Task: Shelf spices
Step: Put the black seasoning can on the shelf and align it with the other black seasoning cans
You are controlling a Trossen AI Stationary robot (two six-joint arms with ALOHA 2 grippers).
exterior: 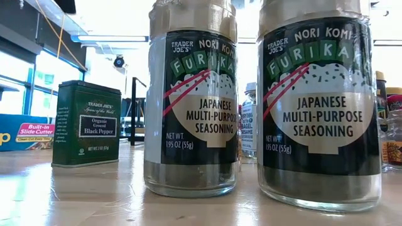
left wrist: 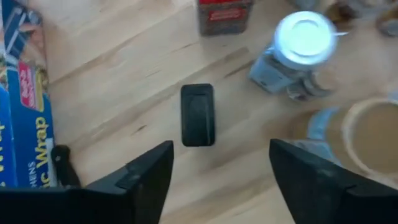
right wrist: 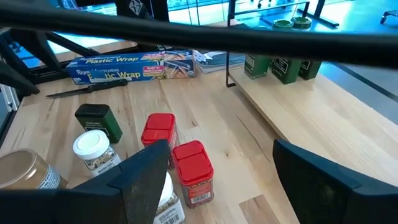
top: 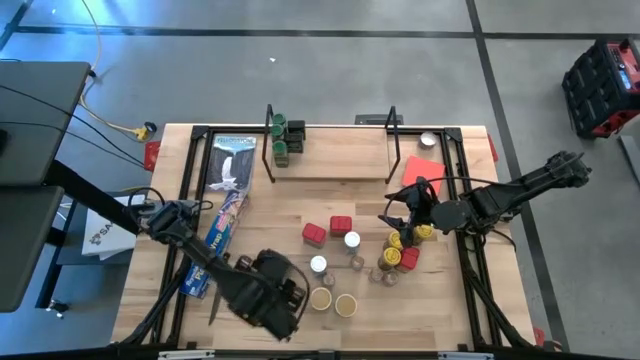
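The shelf [top: 330, 160], a wooden board in a black wire frame, stands at the table's far side. Several green-lidded spices [top: 285, 140] stand on its left end. Red tins [top: 327, 230], white-lidded jars [top: 318, 265], tan-lidded jars [top: 333, 300] and a yellow-lidded cluster [top: 400, 250] stand loose on the table. A dark green pepper tin [left wrist: 198, 115] stands upright on the wood. My left gripper [left wrist: 221, 149] hangs open above it, pointing steeply down, with the tin just beyond the fingertips and untouched. My right gripper [right wrist: 219, 149] is open, raised over the right-hand cluster.
A long blue plastic-wrap box [top: 222, 215] lies left of the loose jars, with a thin black tool [right wrist: 81, 92] beside it. A flat red card [top: 422, 168] lies at the shelf's right end. Two tall furikake jars [exterior: 191, 100] stand near the table's front edge.
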